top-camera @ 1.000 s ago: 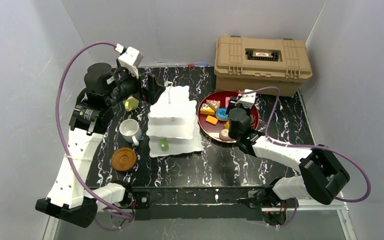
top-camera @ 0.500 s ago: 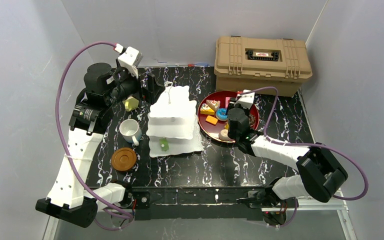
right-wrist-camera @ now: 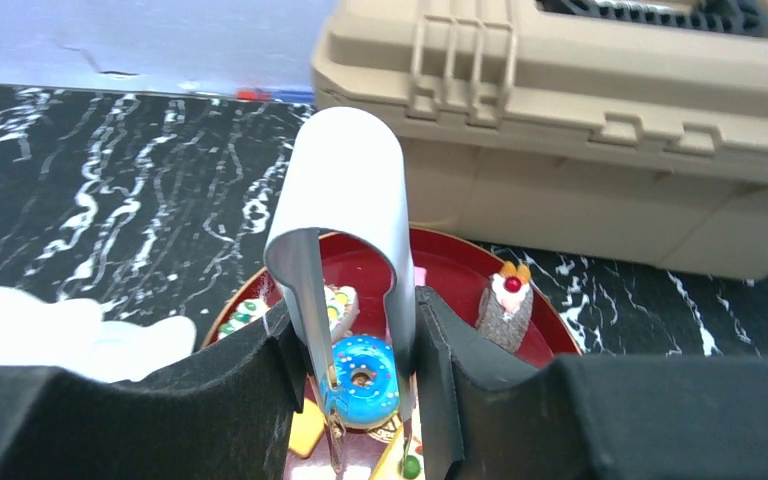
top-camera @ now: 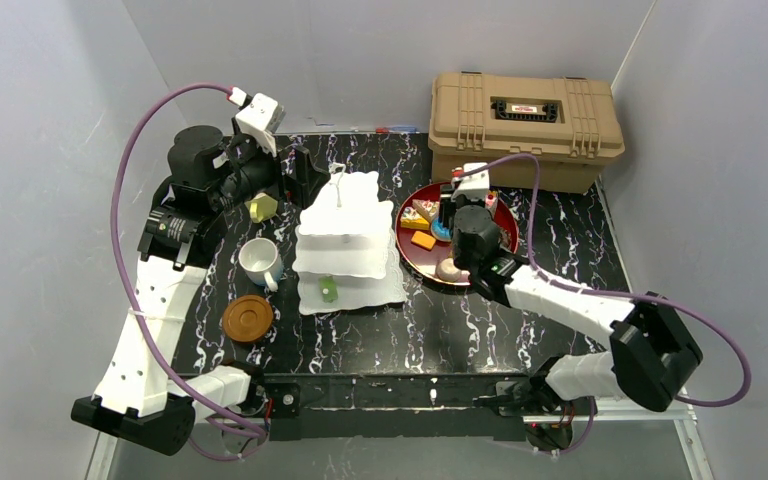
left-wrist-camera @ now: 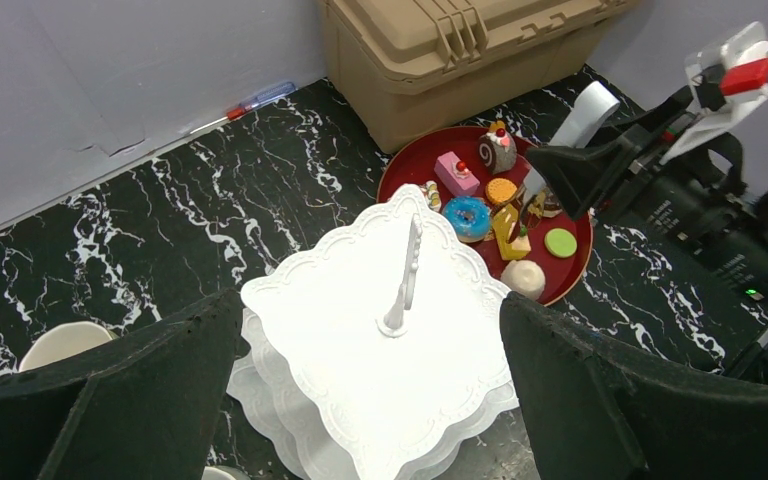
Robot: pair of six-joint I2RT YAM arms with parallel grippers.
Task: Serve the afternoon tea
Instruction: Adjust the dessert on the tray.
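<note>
The right hand [right-wrist-camera: 358, 330], clamped on the tongs [right-wrist-camera: 345, 190], holds their tips in the air above the red tray [right-wrist-camera: 460, 270] beside the cake stand [top-camera: 348, 235]; it should lower them either side of the blue doughnut, squeeze gently, then lift straight.

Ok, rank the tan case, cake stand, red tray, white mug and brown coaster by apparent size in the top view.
1. Tan case.
2. Cake stand, though its height brings it nearer the camera.
3. Red tray, partly hidden.
4. White mug and brown coaster look alike; unranked.
</note>
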